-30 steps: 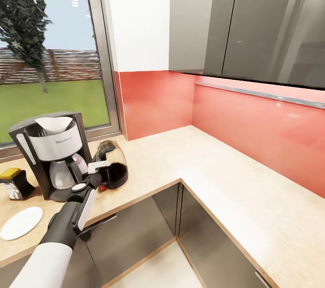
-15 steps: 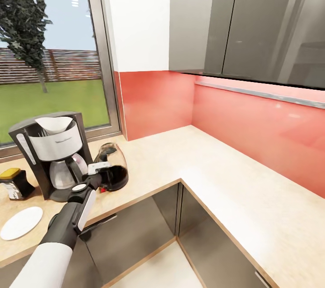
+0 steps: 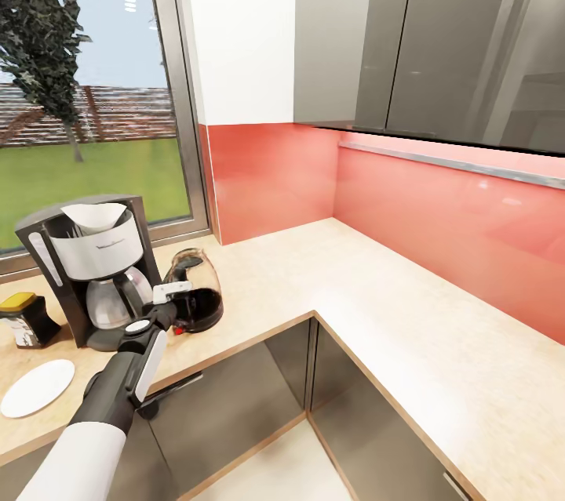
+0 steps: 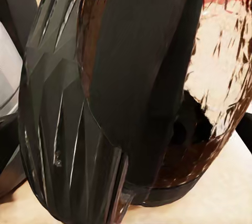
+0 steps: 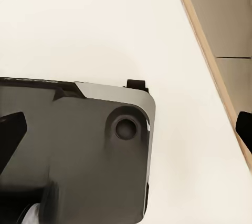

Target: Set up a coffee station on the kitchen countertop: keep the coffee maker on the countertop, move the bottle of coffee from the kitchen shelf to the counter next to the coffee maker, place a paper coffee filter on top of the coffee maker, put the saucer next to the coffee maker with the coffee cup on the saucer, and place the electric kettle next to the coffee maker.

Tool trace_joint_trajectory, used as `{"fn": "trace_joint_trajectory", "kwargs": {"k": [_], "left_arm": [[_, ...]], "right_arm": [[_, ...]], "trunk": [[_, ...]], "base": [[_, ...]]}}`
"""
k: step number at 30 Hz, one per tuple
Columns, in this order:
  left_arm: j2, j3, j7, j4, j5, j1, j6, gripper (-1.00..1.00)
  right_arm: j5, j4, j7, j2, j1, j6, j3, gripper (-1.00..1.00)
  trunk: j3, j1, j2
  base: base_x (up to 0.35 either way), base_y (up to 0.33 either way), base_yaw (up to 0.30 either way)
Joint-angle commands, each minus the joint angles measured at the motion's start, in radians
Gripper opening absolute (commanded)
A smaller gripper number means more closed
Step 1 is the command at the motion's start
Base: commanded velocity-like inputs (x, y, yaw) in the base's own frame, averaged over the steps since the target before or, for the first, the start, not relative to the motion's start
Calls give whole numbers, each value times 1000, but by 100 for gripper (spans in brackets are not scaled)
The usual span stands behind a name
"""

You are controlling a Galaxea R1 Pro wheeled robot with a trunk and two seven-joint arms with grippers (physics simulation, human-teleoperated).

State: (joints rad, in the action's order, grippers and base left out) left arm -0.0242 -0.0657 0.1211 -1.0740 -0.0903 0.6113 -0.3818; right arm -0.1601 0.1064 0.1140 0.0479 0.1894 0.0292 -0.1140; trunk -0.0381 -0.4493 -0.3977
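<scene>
Glass electric kettle [image 3: 194, 291] upright beside coffee maker [image 3: 90, 274]; left pincer [image 3: 174, 299] open around its handle, handle facing robot.

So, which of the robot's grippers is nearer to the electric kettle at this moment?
Left. The left gripper is right at the electric kettle, at its handle side, beside the coffee maker. The right gripper is elsewhere, over pale floor and a dark base.
</scene>
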Motion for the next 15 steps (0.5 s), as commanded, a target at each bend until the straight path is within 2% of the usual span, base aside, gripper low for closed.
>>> {"fn": "trace_joint_trajectory", "kwargs": {"k": [1, 8, 15], "left_arm": [[0, 1, 6, -1, -10, 1, -5, 100], [0, 2, 6, -1, -9, 1, -5, 100], [0, 2, 6, -1, -11, 1, -5, 100]], "right_arm": [[-10, -1, 4, 0, 1, 3, -9, 100], [-10, -1, 4, 1, 1, 3, -9, 100], [-10, -1, 4, 1, 1, 3, -9, 100]], "trunk": [[-2, -1, -2], [-2, -1, -2], [-2, -1, -2]], "base": [[-32, 0, 0], [-212, 0, 0], [-41, 0, 0]]}}
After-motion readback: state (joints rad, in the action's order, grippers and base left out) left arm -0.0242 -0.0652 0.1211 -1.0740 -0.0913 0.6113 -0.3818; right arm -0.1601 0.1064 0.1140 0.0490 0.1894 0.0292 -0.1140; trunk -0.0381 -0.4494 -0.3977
